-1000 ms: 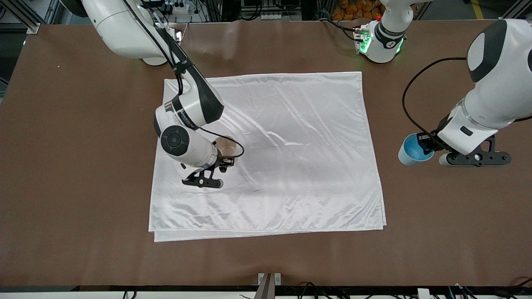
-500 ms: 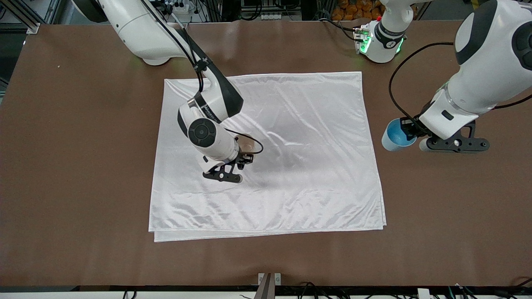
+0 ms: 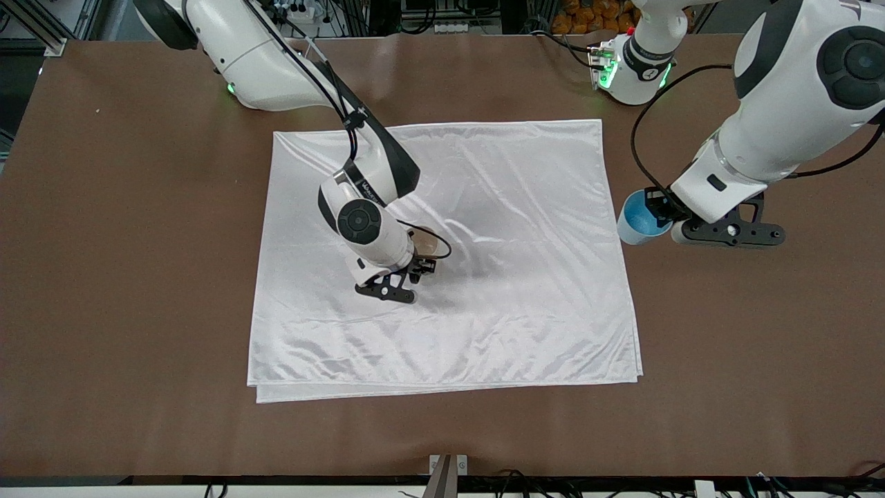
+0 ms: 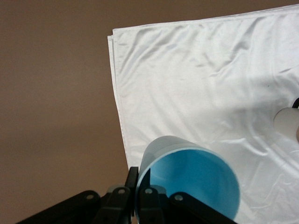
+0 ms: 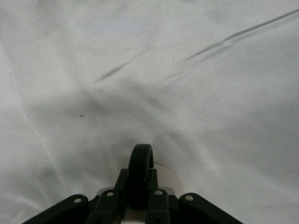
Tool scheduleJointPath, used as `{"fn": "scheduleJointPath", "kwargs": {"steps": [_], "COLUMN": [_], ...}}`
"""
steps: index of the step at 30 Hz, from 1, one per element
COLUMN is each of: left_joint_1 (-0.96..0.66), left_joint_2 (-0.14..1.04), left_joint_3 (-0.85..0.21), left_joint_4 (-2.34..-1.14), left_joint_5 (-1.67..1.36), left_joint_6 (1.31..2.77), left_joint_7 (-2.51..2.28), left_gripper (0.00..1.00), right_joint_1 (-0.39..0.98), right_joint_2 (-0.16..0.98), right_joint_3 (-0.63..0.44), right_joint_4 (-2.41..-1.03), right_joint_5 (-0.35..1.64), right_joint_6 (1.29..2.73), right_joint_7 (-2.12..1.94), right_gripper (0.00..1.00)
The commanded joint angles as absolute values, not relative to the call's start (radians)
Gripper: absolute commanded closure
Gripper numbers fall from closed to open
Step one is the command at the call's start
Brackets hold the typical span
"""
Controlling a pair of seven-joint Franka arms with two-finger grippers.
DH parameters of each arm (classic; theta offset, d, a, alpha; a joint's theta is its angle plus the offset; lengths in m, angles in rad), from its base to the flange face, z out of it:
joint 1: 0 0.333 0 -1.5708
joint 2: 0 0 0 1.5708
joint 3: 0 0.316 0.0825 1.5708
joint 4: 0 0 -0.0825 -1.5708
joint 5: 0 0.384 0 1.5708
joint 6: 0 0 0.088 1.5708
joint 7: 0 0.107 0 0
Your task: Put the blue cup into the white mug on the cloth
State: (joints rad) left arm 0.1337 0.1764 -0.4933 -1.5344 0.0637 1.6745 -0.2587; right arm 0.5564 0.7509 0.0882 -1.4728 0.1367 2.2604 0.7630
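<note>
No legible text on anything.

Both arms reach in, the right hand [image 3: 418,266] and the left hand [image 3: 665,216] each clamped tight.

White mug [image 3: 425,241] mostly hidden under right arm wrist; body cut off in right wrist view. Blue cup [image 4: 189,179] base in frame, left wrist view.

I was working in a robotics lab: two white arms [image 3: 290,62] bolted to a brown table [image 3: 138,277], aluminium framing [image 3: 41,28], cables [image 3: 525,477] and a power strip [image 3: 290,10] along the edges.
</note>
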Motion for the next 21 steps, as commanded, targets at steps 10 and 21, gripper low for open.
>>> {"fn": "scheduleJointPath", "kwargs": {"steps": [10, 21], "left_joint_1": [0.126, 0.080], "left_joint_2": [0.189, 0.221], "left_joint_3": [-0.534, -0.535], "left_joint_4": [-1.528, -1.516], "left_joint_5": [0.034, 0.018], "left_joint_6": [1.660, 1.660], "left_joint_7": [-0.367, -0.457], "left_gripper": [1.00, 1.00], "right_joint_1": [0.554, 0.443], "right_joint_2": [0.758, 0.755], "right_joint_3": [0.080, 0.077], "right_joint_4": [-1.436, -1.436], "right_joint_5": [0.144, 0.095], "right_joint_6": [2.246, 2.243], "right_joint_7": [0.770, 0.623], "right_gripper": [0.00, 0.00]}}
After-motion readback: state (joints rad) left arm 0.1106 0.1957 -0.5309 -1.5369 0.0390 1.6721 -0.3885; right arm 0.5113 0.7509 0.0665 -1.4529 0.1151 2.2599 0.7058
